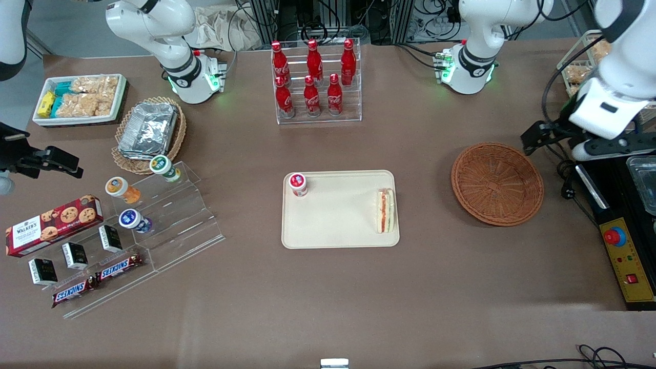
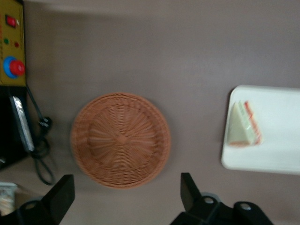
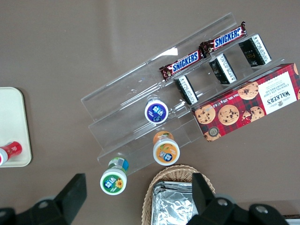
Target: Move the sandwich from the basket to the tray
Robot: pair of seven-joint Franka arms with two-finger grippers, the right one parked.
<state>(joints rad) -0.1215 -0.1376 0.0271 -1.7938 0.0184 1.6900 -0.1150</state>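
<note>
The sandwich (image 1: 385, 210) lies on the tray (image 1: 338, 220), at the edge nearest the basket (image 1: 497, 183). The gripper (image 2: 125, 199) hangs released, holding nothing, above the basket.

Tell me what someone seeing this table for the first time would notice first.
Probably the beige tray mid-table, with the sandwich on its edge nearest the empty reddish-brown basket, and a red-capped cup in one corner. Next, the rack of red cola bottles, farther from the front camera than the tray. The left arm's tool hovers open above the basket, holding nothing.
</note>
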